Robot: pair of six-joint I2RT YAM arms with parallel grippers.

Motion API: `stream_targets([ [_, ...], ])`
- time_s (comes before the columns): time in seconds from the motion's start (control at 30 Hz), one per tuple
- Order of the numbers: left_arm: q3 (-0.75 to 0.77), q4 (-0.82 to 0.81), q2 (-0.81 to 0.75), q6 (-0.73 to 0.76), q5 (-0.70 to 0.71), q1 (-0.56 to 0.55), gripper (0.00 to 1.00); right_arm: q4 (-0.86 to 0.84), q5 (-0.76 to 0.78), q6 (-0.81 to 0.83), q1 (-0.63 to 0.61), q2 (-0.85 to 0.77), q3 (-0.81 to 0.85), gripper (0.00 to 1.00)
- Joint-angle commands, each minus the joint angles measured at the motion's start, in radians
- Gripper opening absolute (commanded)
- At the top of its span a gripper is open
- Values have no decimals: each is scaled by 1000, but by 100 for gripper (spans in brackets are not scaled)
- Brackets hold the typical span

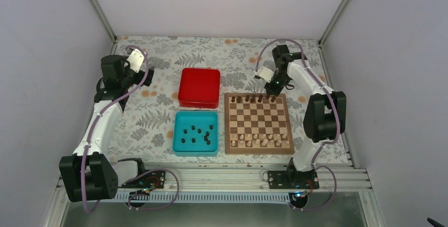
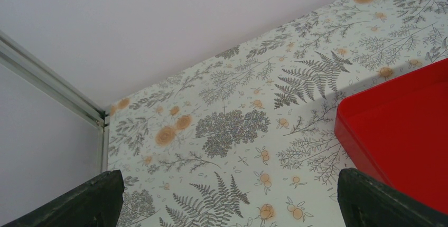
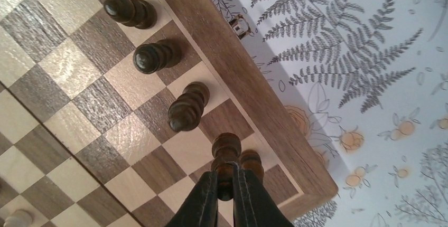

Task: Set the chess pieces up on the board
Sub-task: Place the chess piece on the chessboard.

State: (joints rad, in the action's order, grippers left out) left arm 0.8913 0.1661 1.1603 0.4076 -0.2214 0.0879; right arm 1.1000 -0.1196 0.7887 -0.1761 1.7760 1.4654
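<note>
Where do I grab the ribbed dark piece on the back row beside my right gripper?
Pinch the ribbed piece under its head, coming straight down: it stands upright, and neighbours flank it along the row, so close across the row.

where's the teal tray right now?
Top view: the teal tray sits left of the board, directly below the red box in frame, with loose dark chess pieces inside.

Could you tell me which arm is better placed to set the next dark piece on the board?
Right. The right gripper is shut on a dark piece at the board's far row, beside others standing there. The left gripper hangs open and empty by the red box, away from the board.
</note>
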Motion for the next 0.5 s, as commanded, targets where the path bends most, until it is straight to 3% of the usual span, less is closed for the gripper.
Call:
stream_targets([
  [0.0,-2,-11,-2,2,-16,5,100,-45,-24,7,1,46,-18,8],
  [0.47,-2,-11,1,4,-18,4,100,-61,-29,8,0,76,-35,8],
])
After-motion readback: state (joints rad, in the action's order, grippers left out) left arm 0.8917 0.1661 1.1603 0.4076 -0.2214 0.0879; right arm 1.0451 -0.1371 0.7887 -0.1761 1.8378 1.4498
